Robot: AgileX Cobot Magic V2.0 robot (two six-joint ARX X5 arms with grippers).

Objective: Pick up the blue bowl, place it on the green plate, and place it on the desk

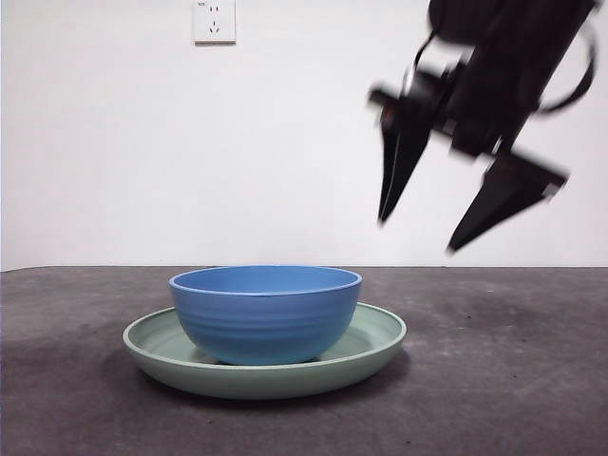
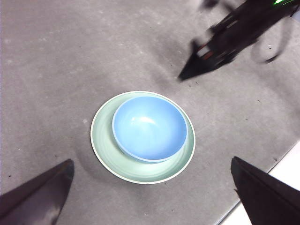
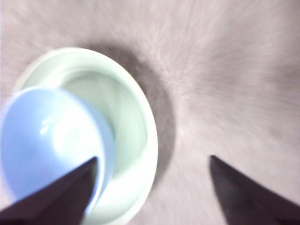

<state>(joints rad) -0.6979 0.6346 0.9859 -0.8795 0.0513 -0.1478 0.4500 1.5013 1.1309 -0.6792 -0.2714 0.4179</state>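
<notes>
The blue bowl (image 1: 266, 313) sits upright inside the green plate (image 1: 375, 344), which lies flat on the desk (image 1: 513, 380). My right gripper (image 1: 418, 236) is open and empty in the air, above and to the right of the bowl, not touching it. In the blurred right wrist view the bowl (image 3: 42, 140) and plate (image 3: 126, 122) lie beside one jaw of the right gripper (image 3: 153, 158). My left gripper (image 2: 151, 161) is open and empty, high above the bowl (image 2: 149, 127) and plate (image 2: 104, 140). The right arm (image 2: 225, 37) also shows there.
A white wall with a power outlet (image 1: 214, 21) stands behind the desk. The desk's edge (image 2: 276, 161) runs near the plate in the left wrist view, with a white surface beyond it.
</notes>
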